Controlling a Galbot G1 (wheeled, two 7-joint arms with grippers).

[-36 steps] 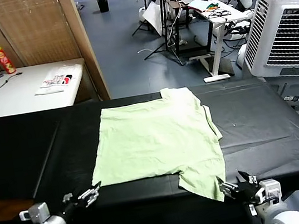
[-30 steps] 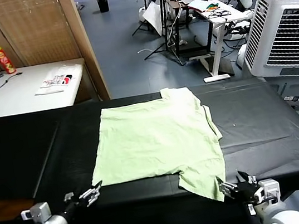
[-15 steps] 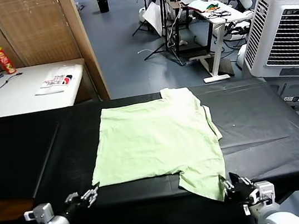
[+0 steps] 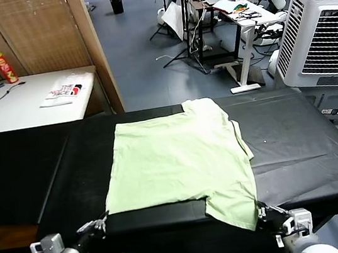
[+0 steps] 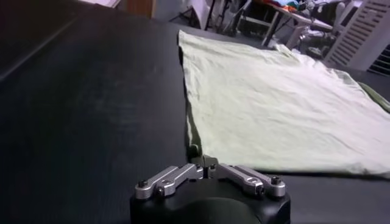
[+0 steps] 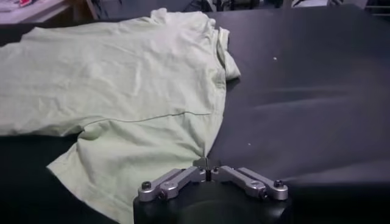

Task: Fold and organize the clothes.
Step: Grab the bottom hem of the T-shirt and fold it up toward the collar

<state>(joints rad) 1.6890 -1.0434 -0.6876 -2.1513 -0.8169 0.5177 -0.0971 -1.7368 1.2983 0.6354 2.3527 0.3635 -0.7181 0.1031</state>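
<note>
Within the last second both end effectors had gone from spread fingers to clenched, each pinching fabric at the near edge of the shirt. The left end effector had nipped the near left corner of the hem, and the right end effector had taken the edge of the near sleeve that drooped toward the front of the black surface. With both near points gripped, the first fold looked ready to begin, probably a lift and carry toward the far edge. The shirt lay flat and spread in the middle of the surface, pale green, thin and soft, faintly creased, its sleeve seam showing in the right wrist view. The surface covering was dark, matte and finely textured.
</note>
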